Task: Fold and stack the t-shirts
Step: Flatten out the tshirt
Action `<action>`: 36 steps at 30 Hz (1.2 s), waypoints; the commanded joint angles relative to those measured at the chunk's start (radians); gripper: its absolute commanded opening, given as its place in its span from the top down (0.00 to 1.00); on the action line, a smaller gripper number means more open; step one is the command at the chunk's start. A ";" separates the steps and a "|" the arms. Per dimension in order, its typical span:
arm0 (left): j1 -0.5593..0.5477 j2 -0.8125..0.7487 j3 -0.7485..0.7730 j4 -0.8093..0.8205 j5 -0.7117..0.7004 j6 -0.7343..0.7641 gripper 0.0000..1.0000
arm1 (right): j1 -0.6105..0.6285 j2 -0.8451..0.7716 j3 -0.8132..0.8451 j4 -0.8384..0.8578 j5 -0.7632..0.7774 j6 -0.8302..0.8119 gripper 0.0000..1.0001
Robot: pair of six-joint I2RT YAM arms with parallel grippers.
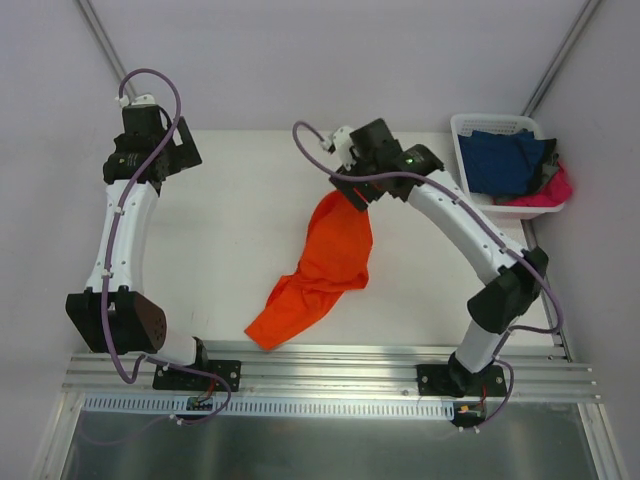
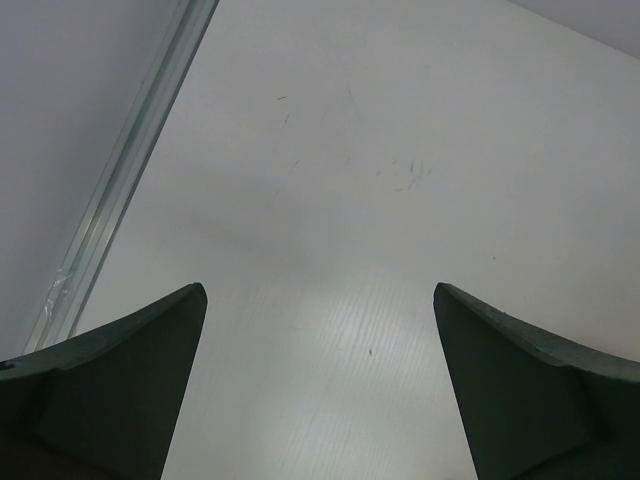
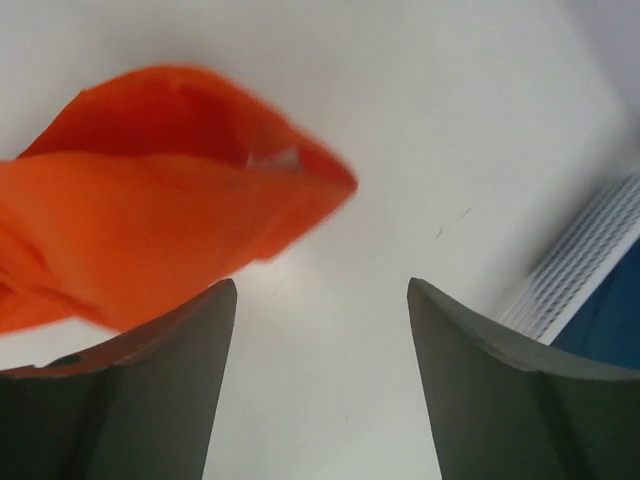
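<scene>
I'm watching the orange t-shirt (image 1: 325,265) lying crumpled at the middle of the table (image 1: 240,230), stretching from the lower centre of the overhead view up towards the right claw (image 1: 352,192). That claw is hanging over the shirt's upper end. In the right wrist view the right claw (image 3: 320,285) is standing open, with bare table showing between its fingers. The blurred orange cloth (image 3: 150,230) is filling the left of that frame, overlapping one finger's outer edge. I cannot tell whether it is touching.

The left claw (image 2: 320,290) is hovering wide open over bare table at the upper left of the overhead view, gripping nothing.

A navy t-shirt (image 1: 500,160) and a pink t-shirt (image 1: 555,190) are sitting bunched in the white basket (image 1: 480,122) at the upper right.
</scene>
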 commanded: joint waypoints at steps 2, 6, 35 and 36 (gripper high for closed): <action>0.011 -0.047 -0.001 0.014 0.015 -0.012 0.01 | 0.009 0.026 -0.107 -0.109 0.030 -0.026 0.22; 0.010 -0.076 -0.046 0.015 0.015 -0.013 0.01 | 0.049 0.066 0.072 -0.142 -0.073 0.038 0.20; 0.071 -0.200 -0.186 0.015 0.056 -0.030 0.01 | 0.230 0.614 0.307 -0.165 -0.360 0.124 0.48; 0.071 -0.200 -0.184 0.017 0.052 -0.030 0.01 | 0.239 0.626 0.309 -0.163 -0.362 0.126 0.47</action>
